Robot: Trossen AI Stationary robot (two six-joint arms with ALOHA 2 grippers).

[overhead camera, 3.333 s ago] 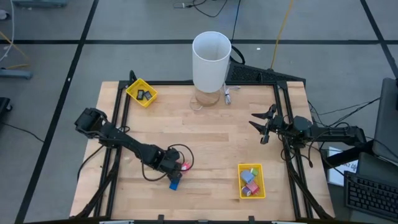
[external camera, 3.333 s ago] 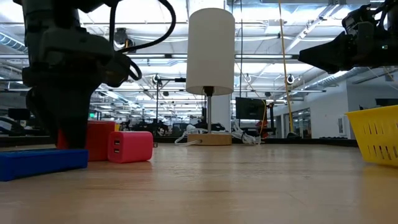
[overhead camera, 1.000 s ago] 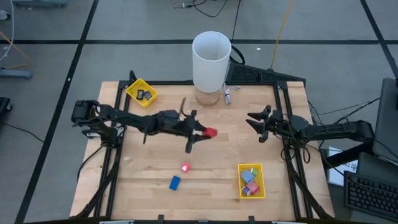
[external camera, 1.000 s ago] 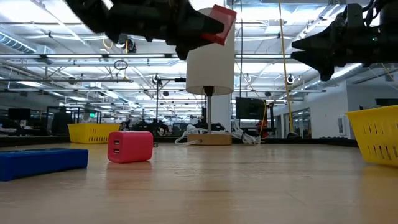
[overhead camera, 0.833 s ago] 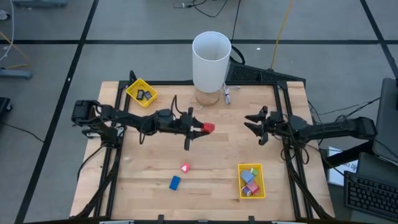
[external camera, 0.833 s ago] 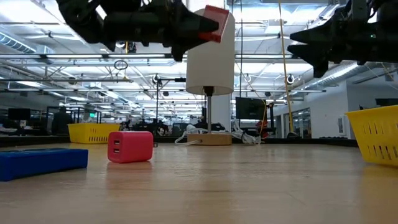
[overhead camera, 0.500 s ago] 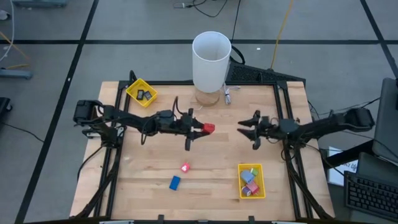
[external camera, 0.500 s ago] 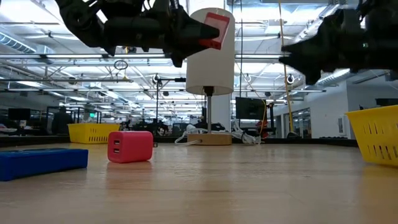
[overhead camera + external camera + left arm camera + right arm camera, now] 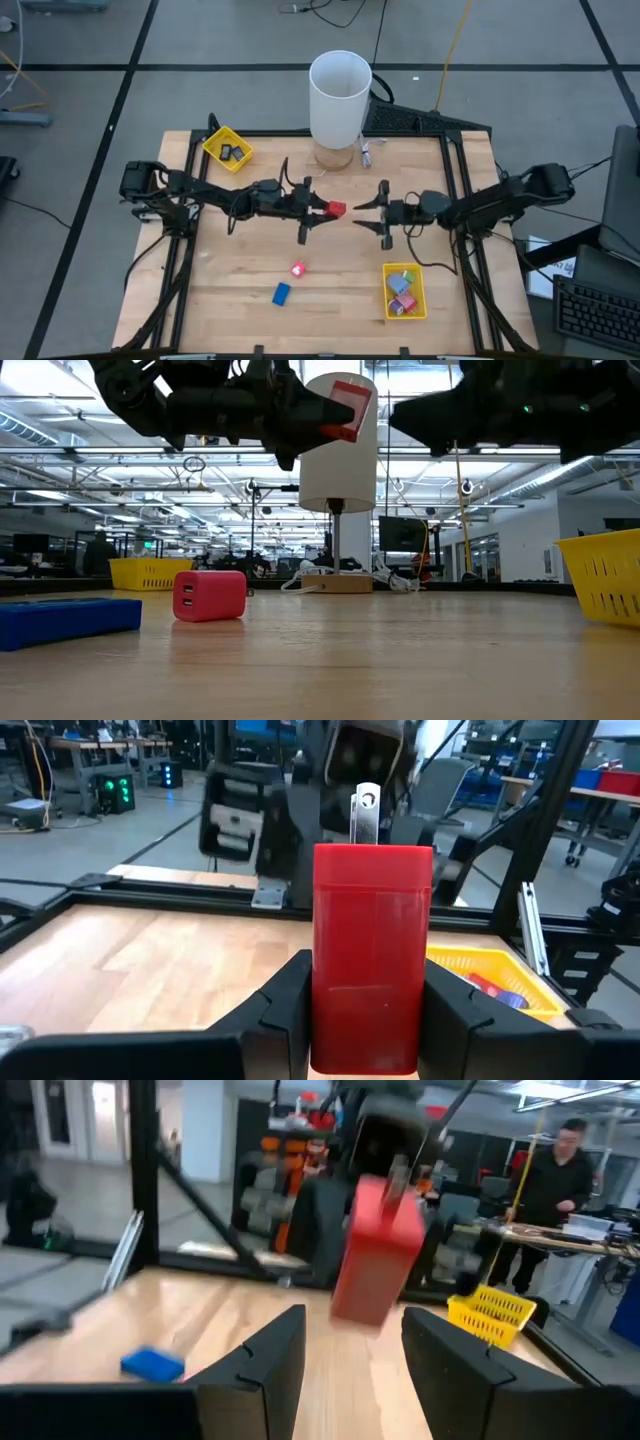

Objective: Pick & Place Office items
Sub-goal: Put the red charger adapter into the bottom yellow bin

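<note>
Leftmost on the wooden table [image 9: 250, 260], a yellow tray [image 9: 227, 148] sits at the far left corner with dark pieces inside; nearer the front lie a blue block [image 9: 281, 293] and, just beyond it, a small pink block [image 9: 298, 269], both loose on the wood; above mid-table the left gripper [image 9: 322, 209] is held in the air, its fingers [image 9: 285, 1005] pinching a red block [image 9: 337, 209] from both sides, so that the block juts out past the fingertips toward the other arm; directly facing it across a small gap, the right gripper [image 9: 377, 212] hangs at about the same height with its fingers [image 9: 262, 1360] spread apart and nothing between them, the red block just ahead of its tips and not touching; behind the two stands the tall white cylinder [image 9: 339, 96]; at the right front, a second yellow tray [image 9: 387, 294] holds several coloured blocks.
</note>
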